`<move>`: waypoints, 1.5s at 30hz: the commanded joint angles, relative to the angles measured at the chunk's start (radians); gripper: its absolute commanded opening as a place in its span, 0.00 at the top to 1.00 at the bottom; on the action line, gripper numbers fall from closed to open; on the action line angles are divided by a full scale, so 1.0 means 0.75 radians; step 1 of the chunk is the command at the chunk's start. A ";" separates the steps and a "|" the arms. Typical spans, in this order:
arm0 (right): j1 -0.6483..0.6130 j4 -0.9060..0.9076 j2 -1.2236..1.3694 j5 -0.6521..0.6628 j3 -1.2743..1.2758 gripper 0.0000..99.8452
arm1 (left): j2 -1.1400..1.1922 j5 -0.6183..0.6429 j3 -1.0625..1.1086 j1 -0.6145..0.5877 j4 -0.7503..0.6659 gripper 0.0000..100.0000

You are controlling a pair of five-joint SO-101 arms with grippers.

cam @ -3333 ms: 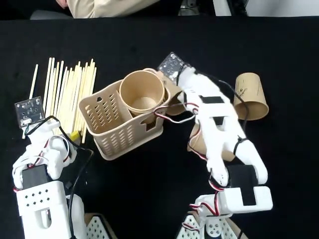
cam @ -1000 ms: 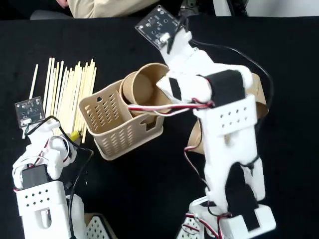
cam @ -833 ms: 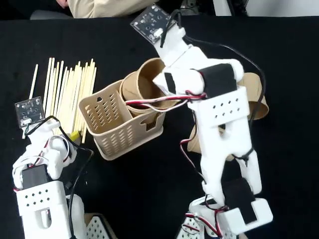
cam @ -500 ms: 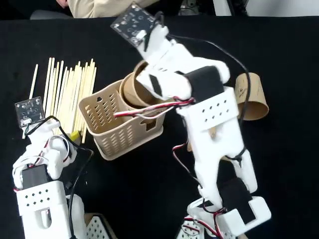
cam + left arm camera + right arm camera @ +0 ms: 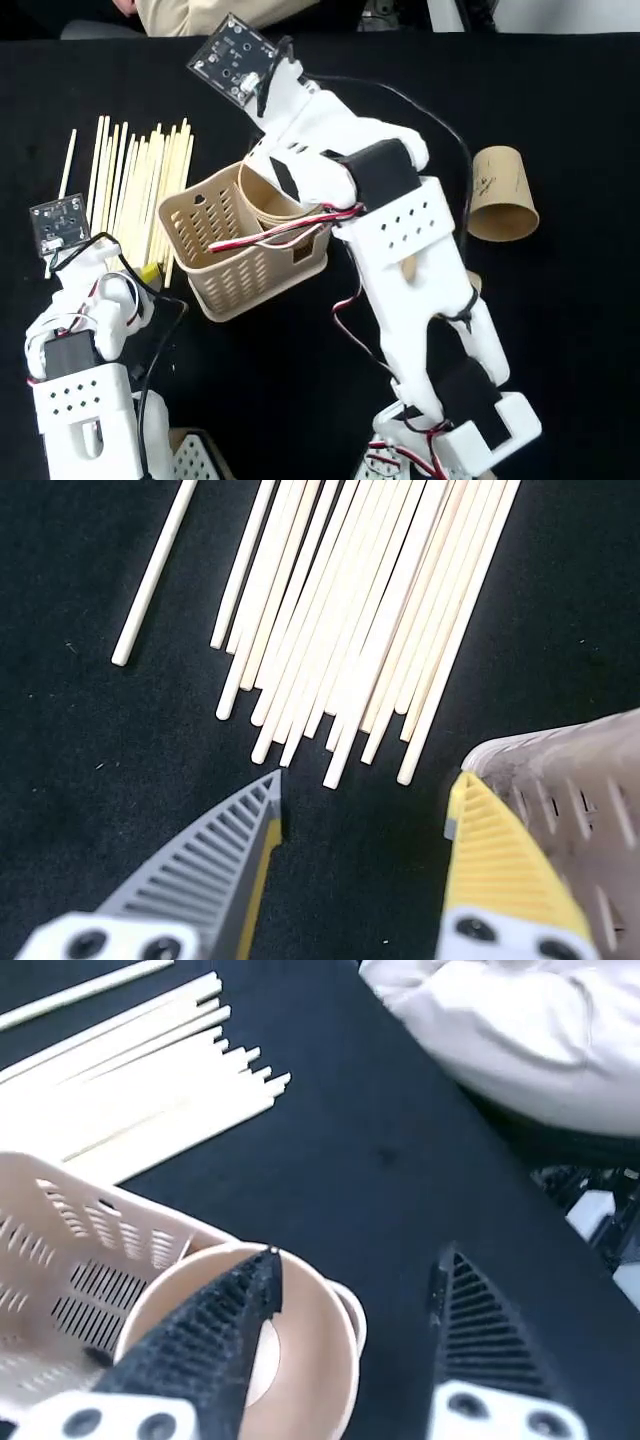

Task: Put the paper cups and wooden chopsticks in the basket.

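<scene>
1. The right pincer (image 5: 358,1260) hangs wide open and empty above the stacked cups (image 5: 300,1370), which sit in the basket (image 5: 70,1220).
2. The left pincer (image 5: 368,780) is open too, holding nothing, over the near ends of the chopsticks (image 5: 350,610), with the basket wall just beside it.
3. In the high view the right arm (image 5: 400,230) hides much of the stacked cups.
4. Another cup (image 5: 500,195) lies on its side on the bench (image 5: 580,100), well apart from the basket.

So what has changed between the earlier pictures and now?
The right arm rose and swung leftward over the basket; the right gripper is now open above the stacked cups, which tilted, then settled. The left arm, chopsticks and lying cup stayed put.
</scene>
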 commanded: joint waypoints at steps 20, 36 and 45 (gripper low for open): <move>1.127 0.374 -0.228 0.925 0.173 0.76 | -0.010 0.014 -0.005 0.001 -0.025 0.74; 1.338 -1.099 -0.216 1.236 1.394 0.76 | -0.010 0.014 -0.003 0.003 -0.025 0.74; 1.315 -1.659 -0.216 1.232 1.715 0.76 | -0.008 0.014 0.024 0.003 -0.059 0.74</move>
